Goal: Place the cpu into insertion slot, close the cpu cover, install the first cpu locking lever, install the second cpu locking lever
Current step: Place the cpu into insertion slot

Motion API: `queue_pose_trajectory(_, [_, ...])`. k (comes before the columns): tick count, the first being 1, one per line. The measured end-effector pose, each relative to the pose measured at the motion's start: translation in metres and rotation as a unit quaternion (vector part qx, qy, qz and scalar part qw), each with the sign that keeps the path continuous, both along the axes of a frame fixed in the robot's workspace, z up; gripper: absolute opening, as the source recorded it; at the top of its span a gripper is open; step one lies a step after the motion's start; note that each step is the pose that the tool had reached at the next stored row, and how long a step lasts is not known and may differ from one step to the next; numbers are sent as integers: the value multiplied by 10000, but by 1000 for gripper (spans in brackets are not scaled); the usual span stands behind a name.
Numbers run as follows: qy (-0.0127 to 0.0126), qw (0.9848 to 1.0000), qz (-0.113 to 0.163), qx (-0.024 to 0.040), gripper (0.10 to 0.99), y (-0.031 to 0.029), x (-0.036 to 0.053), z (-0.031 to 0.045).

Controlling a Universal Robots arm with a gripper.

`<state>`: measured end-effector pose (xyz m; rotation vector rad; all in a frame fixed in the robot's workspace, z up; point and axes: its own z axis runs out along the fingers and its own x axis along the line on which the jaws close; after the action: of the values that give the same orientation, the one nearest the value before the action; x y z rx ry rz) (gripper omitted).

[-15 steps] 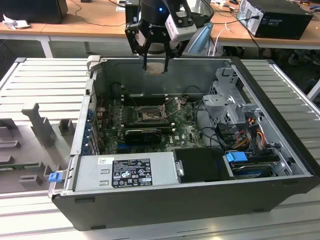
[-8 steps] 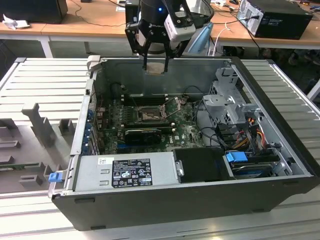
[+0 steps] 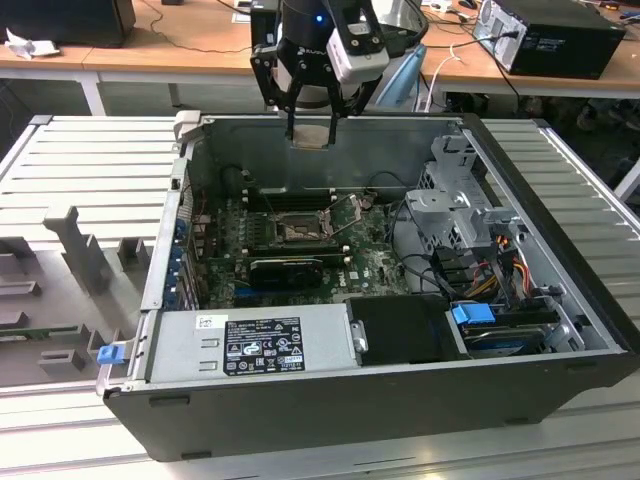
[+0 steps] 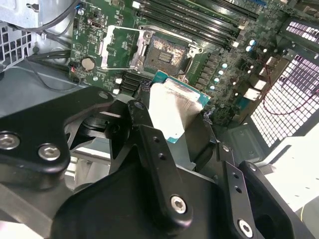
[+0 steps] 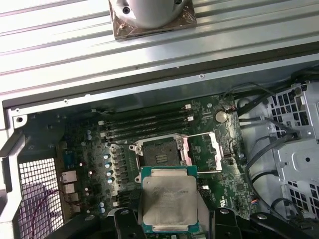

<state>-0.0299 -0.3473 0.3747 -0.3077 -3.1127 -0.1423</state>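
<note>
Exterior view: an open computer case point(image 3: 540, 330) lies on its side on a ribbed metal worktop point(image 3: 90, 160). The gripper point(image 3: 313, 128) hangs just above the rim of the case's far wall, with its jaws clamped on the cpu point(image 3: 313, 138). The chip is held by two opposite edges, clear of everything below it. In both wrist views the cpu point(image 5: 169, 199) point(image 4: 174, 112) shows its silvery top and a thin green border. A black finger point(image 5: 124, 221) presses in at each side of it, and the gripper point(image 5: 172, 219) point(image 4: 177, 129) has nothing else between its jaws. The insertion slot point(image 3: 298, 232) sits on the green board point(image 3: 375, 255) deep in the case, towards the far wall and well below the chip. Its black rim and brownish contact field are bare in the first wrist view point(image 5: 158, 154) and in the second wrist view point(image 4: 166, 52). The cpu cover point(image 5: 202, 149) point(image 4: 119, 47) is swung open and lies flat just beside the slot, on the exterior view's right. Through its square window I can see the green of the board. Long black memory slots point(image 5: 144, 124) run along the board between the slot and the far wall. A grey power supply point(image 3: 260, 345) fills the case's near edge, and a metal drive cage point(image 3: 455, 200) stands at the exterior view's right end.
</note>
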Motion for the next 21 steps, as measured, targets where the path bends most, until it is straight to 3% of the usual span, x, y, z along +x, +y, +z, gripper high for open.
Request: queue_pose_trajectory(21, [0,9998,-207,0,529,0,0,0])
